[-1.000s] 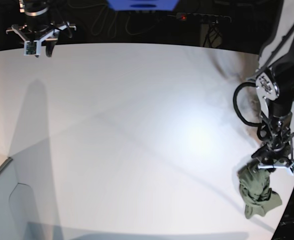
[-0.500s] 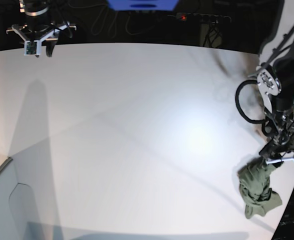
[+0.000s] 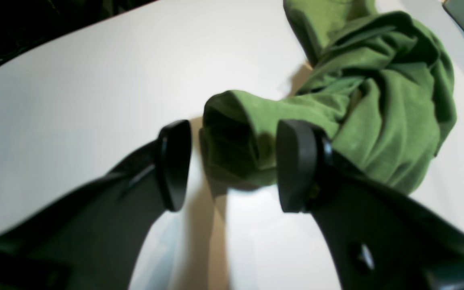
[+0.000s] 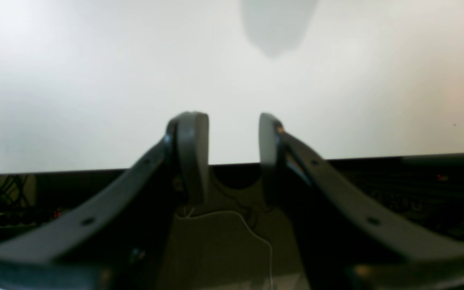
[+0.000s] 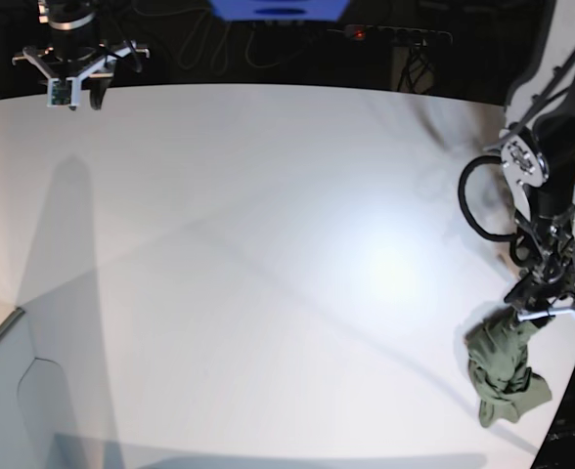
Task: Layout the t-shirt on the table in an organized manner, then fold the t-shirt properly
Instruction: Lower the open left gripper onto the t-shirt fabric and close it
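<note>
The olive-green t-shirt (image 5: 504, 372) lies crumpled in a heap near the front right edge of the white table (image 5: 268, 244). My left gripper (image 5: 548, 309) sits at the heap's upper end. In the left wrist view the left gripper (image 3: 234, 163) is open, and a rolled fold of the t-shirt (image 3: 377, 100) reaches in between its black fingers (image 3: 173, 165) without being pinched. The right gripper (image 5: 72, 76) hangs over the far left edge of the table. Seen from its wrist camera, the right gripper (image 4: 232, 137) is open with nothing between its fingers.
The table's curved front edge runs just below and right of the shirt. A grey panel (image 5: 33, 401) stands at the front left corner. Cables and a power strip (image 5: 395, 35) lie in the dark beyond the far edge.
My left gripper has shifted right and a little up, its jaws have widened, and the shirt's upper end has come more into view. The right arm has stayed put.
</note>
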{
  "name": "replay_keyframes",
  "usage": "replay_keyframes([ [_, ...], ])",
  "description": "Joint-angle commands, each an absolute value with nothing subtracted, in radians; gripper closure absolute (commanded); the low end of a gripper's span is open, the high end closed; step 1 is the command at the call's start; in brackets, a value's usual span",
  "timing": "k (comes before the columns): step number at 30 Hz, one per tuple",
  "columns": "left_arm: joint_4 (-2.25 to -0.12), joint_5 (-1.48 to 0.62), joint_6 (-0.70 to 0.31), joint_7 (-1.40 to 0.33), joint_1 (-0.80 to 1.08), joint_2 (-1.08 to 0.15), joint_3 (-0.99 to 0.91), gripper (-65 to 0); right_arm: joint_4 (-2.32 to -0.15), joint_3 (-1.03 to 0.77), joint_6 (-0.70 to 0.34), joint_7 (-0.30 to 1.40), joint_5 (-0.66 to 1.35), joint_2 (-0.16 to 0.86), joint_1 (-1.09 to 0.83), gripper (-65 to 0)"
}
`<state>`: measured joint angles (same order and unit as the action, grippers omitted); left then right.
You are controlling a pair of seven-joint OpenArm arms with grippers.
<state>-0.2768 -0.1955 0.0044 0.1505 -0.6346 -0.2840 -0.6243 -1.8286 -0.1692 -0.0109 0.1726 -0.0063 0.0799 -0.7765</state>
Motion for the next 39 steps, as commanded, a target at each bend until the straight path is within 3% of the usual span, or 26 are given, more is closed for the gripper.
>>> replay_keyframes([
  [1, -0.289, -0.191, -0.001, 0.173, -0.677, -0.297, -0.624, -32.6, -1.848, -0.173, -0.013, 0.151, -0.005, 0.084, -0.788, -21.5],
  [19, -0.199, -0.188, -0.001, 0.176, -0.739, -0.308, -0.622, -32.3, -1.850, -0.173, -0.013, 0.153, -0.007, 0.085, -0.789, -21.5],
  [21, -0.199, -0.188, -0.001, 0.173, -0.751, -0.309, -0.622, -28.6, -1.850, -0.173, -0.013, 0.153, -0.007, 0.085, -0.789, -21.5],
  [25, -0.197, -0.160, 0.005, 0.173, -0.757, -0.309, -0.622, -12.3, -1.850, -0.173, -0.013, 0.153, -0.007, 0.085, -0.789, -21.5],
  [27, -0.197, -0.139, 0.005, 0.176, -0.757, -0.305, -0.624, -10.2, -1.850, -0.173, -0.013, 0.153, -0.007, 0.085, -0.789, -21.5],
  [32, -0.197, -0.140, 0.005, 0.177, -0.757, -0.302, -0.625, -10.9, -1.850, -0.173, -0.013, 0.153, -0.007, 0.085, -0.786, -21.5],
  [39, -0.208, -0.142, 0.005, 0.176, -0.753, -0.289, -0.625, -29.8, -1.850, -0.171, -0.013, 0.153, -0.007, 0.085, -0.779, -21.6],
])
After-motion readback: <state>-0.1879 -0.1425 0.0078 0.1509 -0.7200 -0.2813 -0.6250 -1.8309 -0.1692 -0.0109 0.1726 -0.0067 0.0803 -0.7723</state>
